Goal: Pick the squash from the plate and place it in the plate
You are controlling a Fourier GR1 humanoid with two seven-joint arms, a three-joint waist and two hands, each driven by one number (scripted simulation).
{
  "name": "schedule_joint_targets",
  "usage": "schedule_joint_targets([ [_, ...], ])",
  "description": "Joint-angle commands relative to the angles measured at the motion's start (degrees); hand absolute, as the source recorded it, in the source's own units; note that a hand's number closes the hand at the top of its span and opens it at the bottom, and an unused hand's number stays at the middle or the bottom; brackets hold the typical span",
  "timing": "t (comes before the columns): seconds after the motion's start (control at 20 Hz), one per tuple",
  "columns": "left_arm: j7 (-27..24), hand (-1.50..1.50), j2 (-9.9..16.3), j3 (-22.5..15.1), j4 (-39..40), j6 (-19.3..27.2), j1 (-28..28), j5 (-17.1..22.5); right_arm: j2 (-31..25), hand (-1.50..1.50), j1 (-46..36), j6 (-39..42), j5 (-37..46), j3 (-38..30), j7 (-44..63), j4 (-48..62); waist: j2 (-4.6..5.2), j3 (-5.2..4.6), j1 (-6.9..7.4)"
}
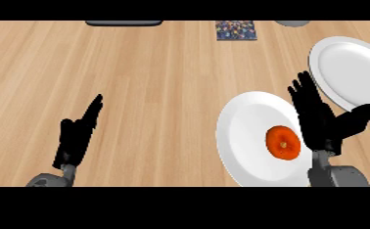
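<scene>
On the near white plate (245, 125) we see the orange squash (283, 143), our right hand (318, 118) just beside it, fingers straight; our left hand (78, 134) rests, fingers straight too.

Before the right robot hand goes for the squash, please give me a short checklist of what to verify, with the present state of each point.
1. Squash lies on the near plate: ok.
2. Right robot hand open, fingers straight: ok.
3. Right robot hand closed round the squash: not ok, it is beside it.
4. Far plate has bare room for the squash: ok.
5. Left robot hand away from both plates: ok.
6. Squash's height above the near plate: cannot tell.
</scene>
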Motion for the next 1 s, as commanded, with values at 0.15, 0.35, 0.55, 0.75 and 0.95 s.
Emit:
schedule_joint_targets([
  [0.15, 2.8, 0.00, -1.3, 2.0, -1.2, 1.7, 5.4, 3.4, -8.0, 1.50, 3.6, -13.3, 13.2, -8.6, -10.7, -13.1, -2.72, -0.72, -4.65],
  [0.35, 2.9, 0.00, -2.0, 4.3, -3.0, 1.9, 6.9, 6.3, -15.6, 1.50, 12.0, -25.8, 25.1, -19.5, -10.2, -8.8, -2.56, -1.36, -10.71],
  [0.55, 3.9, 0.00, -3.1, 3.9, -5.7, 1.3, 8.3, 7.6, -3.2, -1.50, 17.4, -38.8, 27.1, -21.7, -18.9, -20.1, -2.70, -0.42, -7.68],
  [0.75, 4.9, 0.00, -4.5, 2.0, -6.6, 2.1, 7.0, 6.4, 7.5, -1.50, 29.0, -42.5, 32.3, -13.3, -26.3, -33.7, -1.97, -0.40, -4.72],
  [0.95, 4.8, 0.00, -5.9, 1.5, -5.5, 1.5, 5.5, 6.0, 11.9, -1.50, 43.5, -45.1, 35.2, -4.0, -30.5, -39.1, -1.57, -0.36, -3.20],
])
